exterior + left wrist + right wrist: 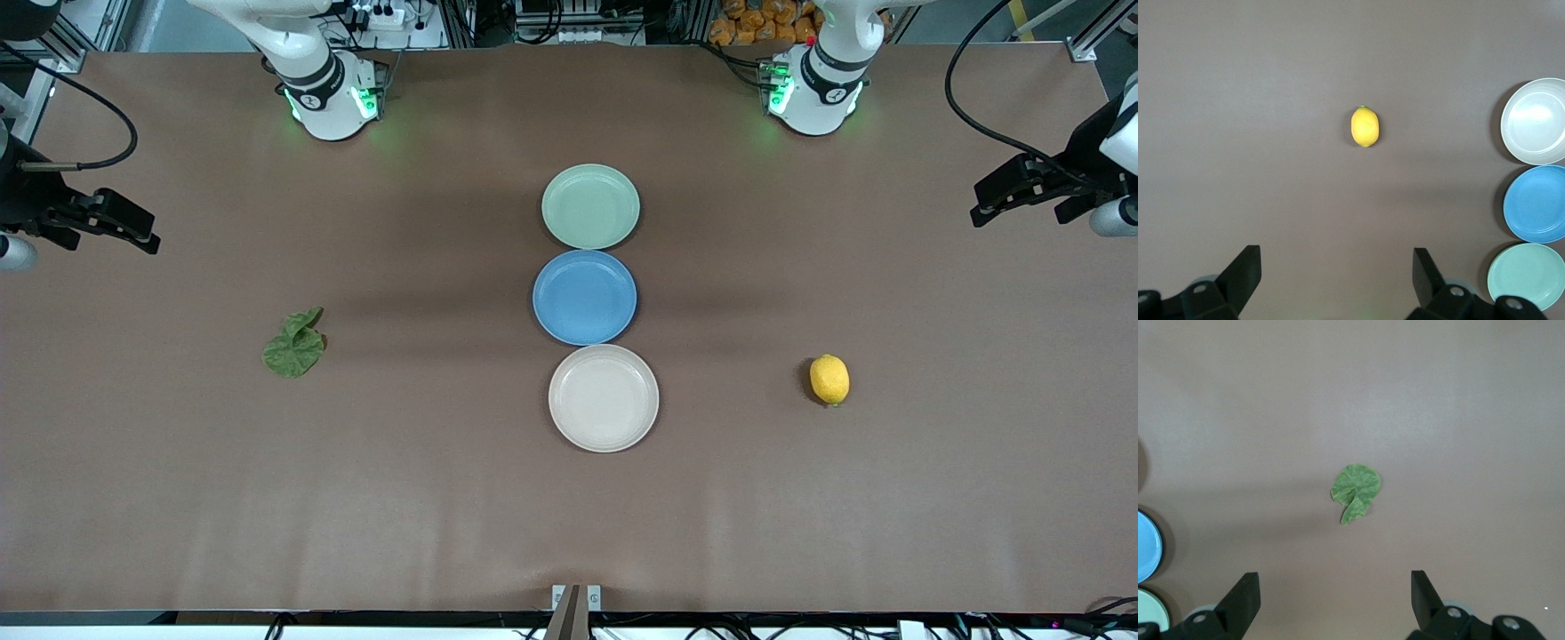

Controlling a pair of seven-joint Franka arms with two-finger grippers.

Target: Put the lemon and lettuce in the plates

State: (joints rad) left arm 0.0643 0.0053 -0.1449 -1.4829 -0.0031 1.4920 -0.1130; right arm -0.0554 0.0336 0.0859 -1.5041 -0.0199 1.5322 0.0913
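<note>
Three plates are lined up mid-table: mint plate, blue plate, beige plate nearest the camera. The lettuce lies toward the right arm's end, the lemon toward the left arm's. The left gripper and right gripper are held wide apart, empty, above the table's ends.

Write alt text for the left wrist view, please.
A lemon lies alone on the brown table, ahead of the open left gripper. At the picture's edge, beige-white plate, blue plate and mint green plate form a row.

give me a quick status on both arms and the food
Left gripper open, up over the lemon's end of the table; right gripper open over the lettuce's end. Both lie on the table, plates empty. Nothing in the way.
</note>
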